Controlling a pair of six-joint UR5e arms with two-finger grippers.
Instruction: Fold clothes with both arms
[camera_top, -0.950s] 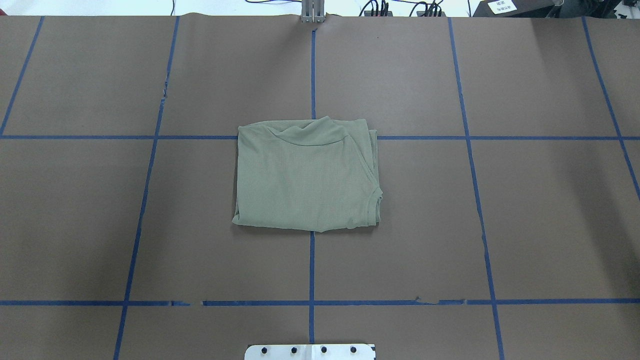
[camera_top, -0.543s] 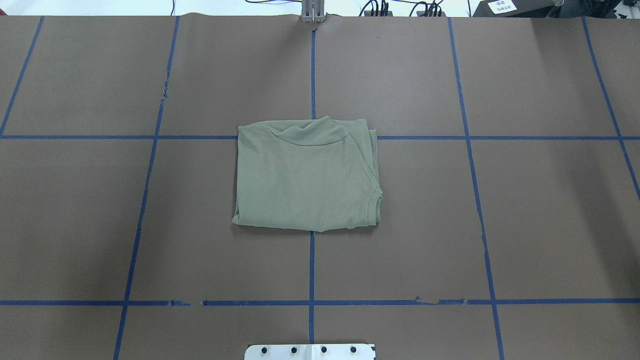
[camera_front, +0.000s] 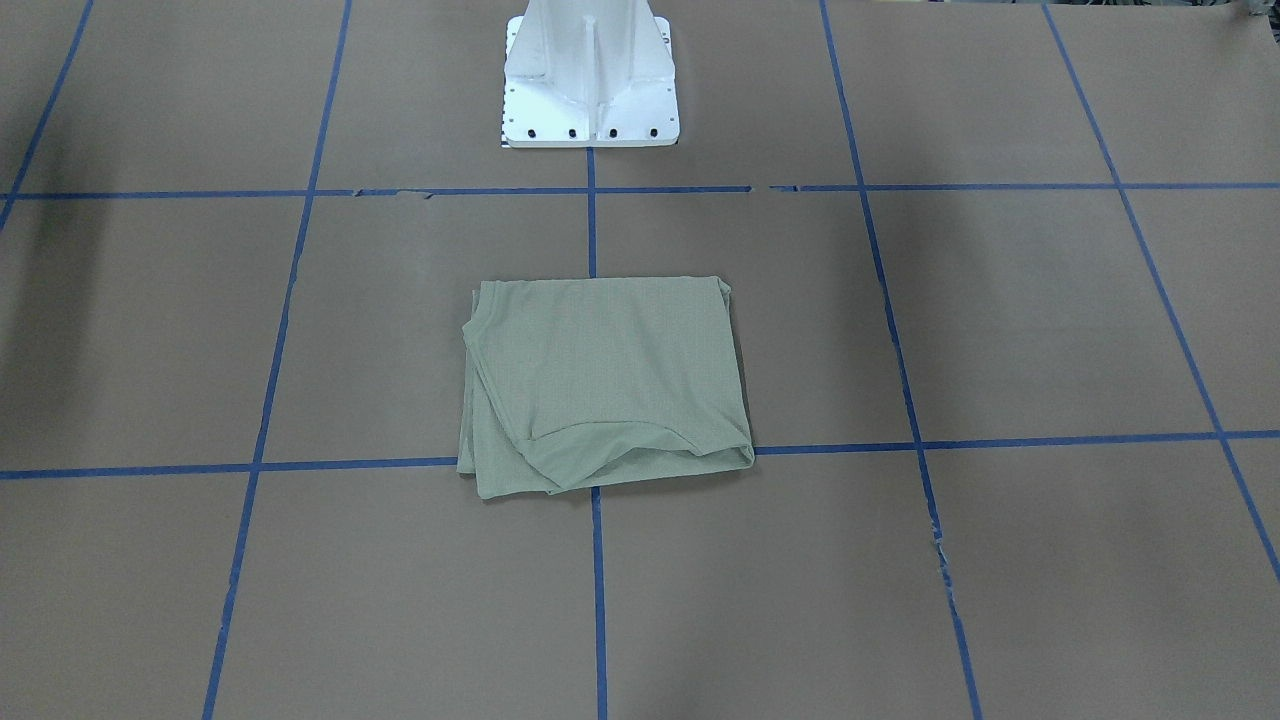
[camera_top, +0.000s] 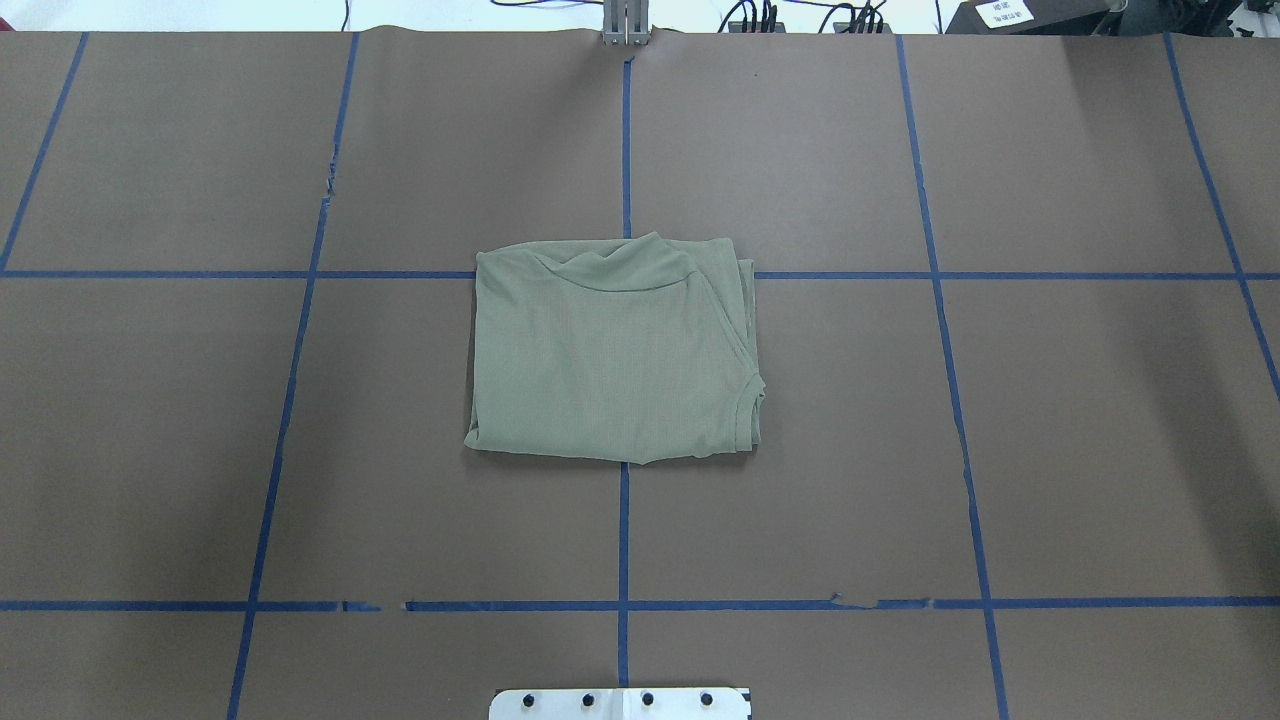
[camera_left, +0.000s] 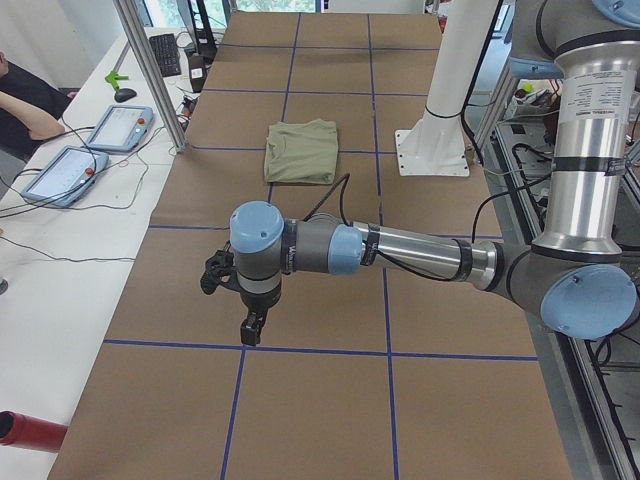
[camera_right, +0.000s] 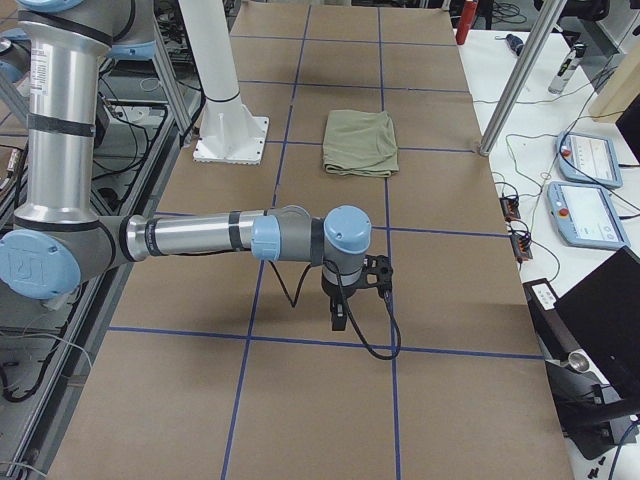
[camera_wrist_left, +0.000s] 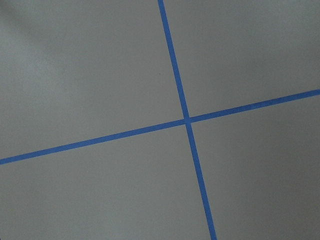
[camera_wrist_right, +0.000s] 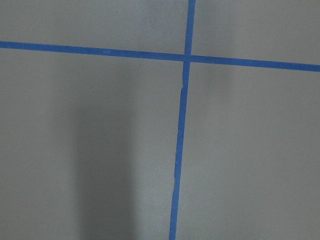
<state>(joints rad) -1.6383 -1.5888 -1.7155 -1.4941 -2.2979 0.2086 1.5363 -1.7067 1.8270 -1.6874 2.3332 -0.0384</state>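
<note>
Nothing's budged on my overhead feed since a second ago; the shirt (camera_top: 610, 355) lies in exactly the same spot with the same creases. Going left to right across the table (camera_top: 1100, 450): the left arm (camera_left: 420, 250) is stretched out flat at its own end, and the left gripper (camera_left: 250, 333) hangs pointing down over bare brown paper near a blue tape line (camera_left: 300, 348); I only get it from the side camera, so I can't tell if its fingers are spread or pinched; its wrist cam shows just paper and a tape cross. In the middle, well apart from both grippers, the shirt sits folded into a rough rectangle straddling the centre tape line (camera_top: 624, 530), collar edge on the far side from the pedestal base (camera_top: 620, 703), stacked layers peeking out along its right edge; nothing is touching it. Over on the right, the right arm (camera_right: 190, 235) mirrors that pose, the right gripper (camera_right: 340, 318) aimed down above the paper; same deal, side view only, so I can't tell its fingers' state.
</note>
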